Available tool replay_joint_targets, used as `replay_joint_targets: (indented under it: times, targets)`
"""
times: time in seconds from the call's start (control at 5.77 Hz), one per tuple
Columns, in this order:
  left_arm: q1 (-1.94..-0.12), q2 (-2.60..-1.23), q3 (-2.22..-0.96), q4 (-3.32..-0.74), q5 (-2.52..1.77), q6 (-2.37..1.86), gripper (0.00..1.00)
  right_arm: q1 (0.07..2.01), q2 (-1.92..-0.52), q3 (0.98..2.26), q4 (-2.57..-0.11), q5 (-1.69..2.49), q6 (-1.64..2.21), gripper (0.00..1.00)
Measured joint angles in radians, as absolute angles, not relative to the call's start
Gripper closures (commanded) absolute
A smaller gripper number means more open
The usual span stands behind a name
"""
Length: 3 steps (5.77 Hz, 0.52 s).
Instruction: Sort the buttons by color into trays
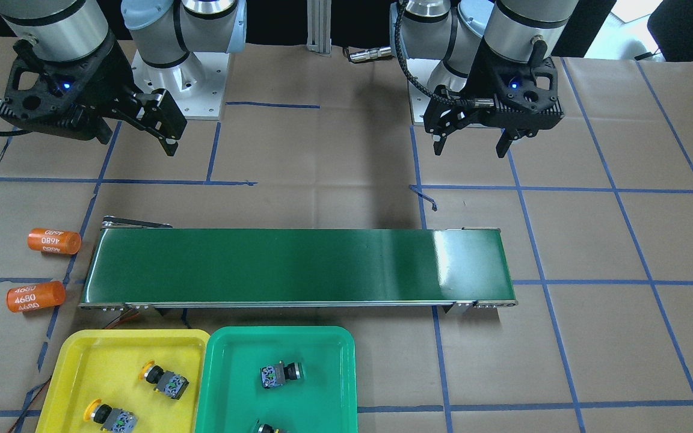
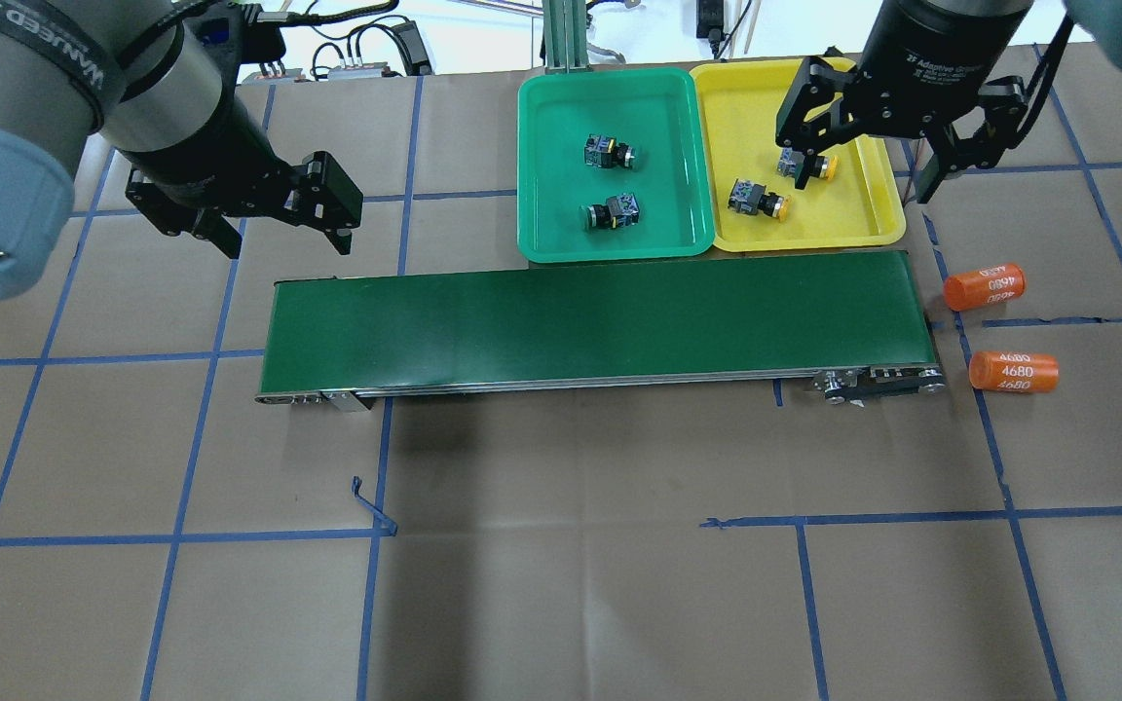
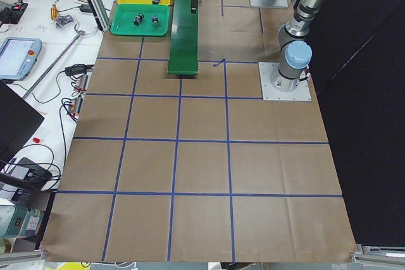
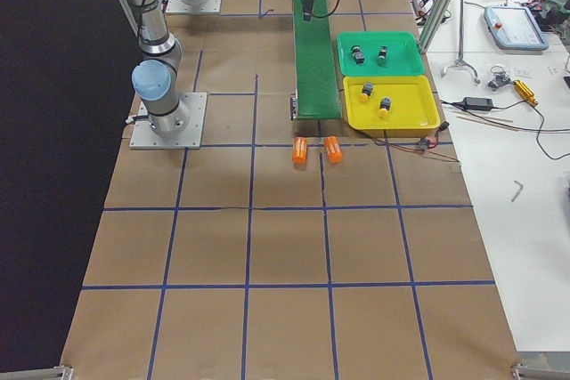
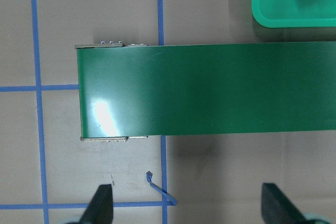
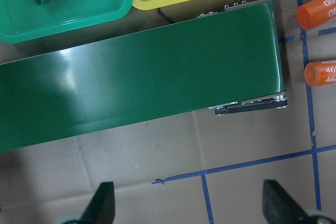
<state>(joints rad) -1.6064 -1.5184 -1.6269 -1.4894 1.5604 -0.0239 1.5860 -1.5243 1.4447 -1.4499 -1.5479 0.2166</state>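
Two yellow-capped buttons lie in the yellow tray. Two green-capped buttons lie in the green tray. In the front view the yellow tray and green tray sit side by side at the bottom. My left gripper is open and empty, hovering near the conveyor's left end. My right gripper is open and empty, hovering near the conveyor's right end. The left wrist view shows its open fingers; the right wrist view likewise.
A long dark green conveyor belt lies across the table's middle, next to the trays. Two orange cylinders printed "4680" lie beyond its right end. Blue tape lines grid the brown table cover.
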Motion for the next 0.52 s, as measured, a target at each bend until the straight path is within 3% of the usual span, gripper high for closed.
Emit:
replay_joint_targets:
  times: [0.52]
  targets:
    - [-1.605,-1.52,-1.626,-1.492,1.555,-0.033,0.01,1.581,-1.513,1.462,-1.512,-1.551,0.206,0.0]
